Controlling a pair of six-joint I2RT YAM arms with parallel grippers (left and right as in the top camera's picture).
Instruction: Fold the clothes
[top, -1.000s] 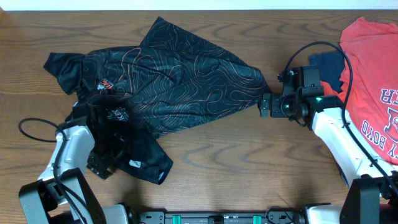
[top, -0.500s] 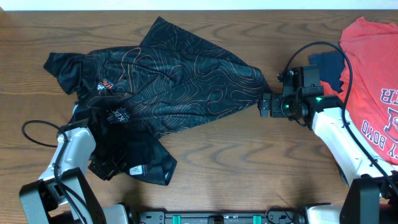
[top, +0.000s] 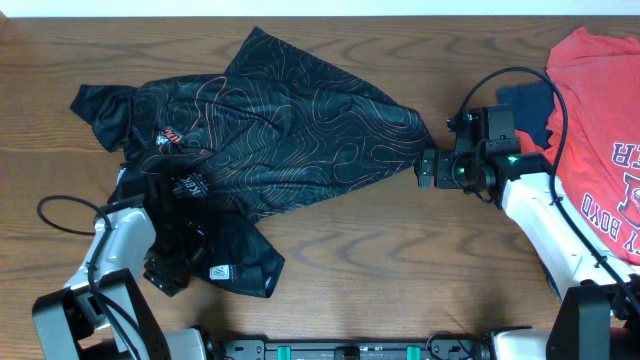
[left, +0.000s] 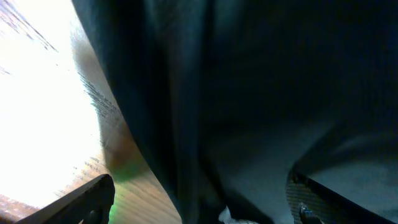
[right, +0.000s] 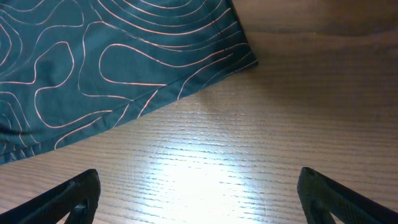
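Black shirt (top: 290, 130), thin and covered in fine orange and white contour lines, lies crumpled across the left and middle of the wooden bench (top: 380, 260). One sleeve is spread out at the far left. A folded flap with white lettering and a small logo hangs down toward the near edge.

The left fingers (left: 93, 196) are tucked into that near flap. In the overhead view the wrist is in plain view beside the dark cloth, and only the fingertips are hidden. In the left wrist view the two fingers stand wide apart at the bottom corners. Dark fabric fills almost all the space ahead of them and between them, draped in loose vertical folds. A strip of bright bench shows past the outer side of the left-hand finger. Nothing is pinched: the cloth hangs across the gap and is not clamped.

The right fingers (top: 427, 168) sit just beside the shirt's right-hand corner, pointing at it. In the right wrist view these fingers (right: 74, 193) are spread wide, with only bare, shiny bench between them. The patterned hem and its corner lie ahead of them and toward the left-hand finger, apart from both tips.

Behind the right fingers, well away from the black shirt, a red shirt (top: 600, 120) with white lettering lies at the right edge of the bench. It partly covers a dark blue garment (top: 525, 105).
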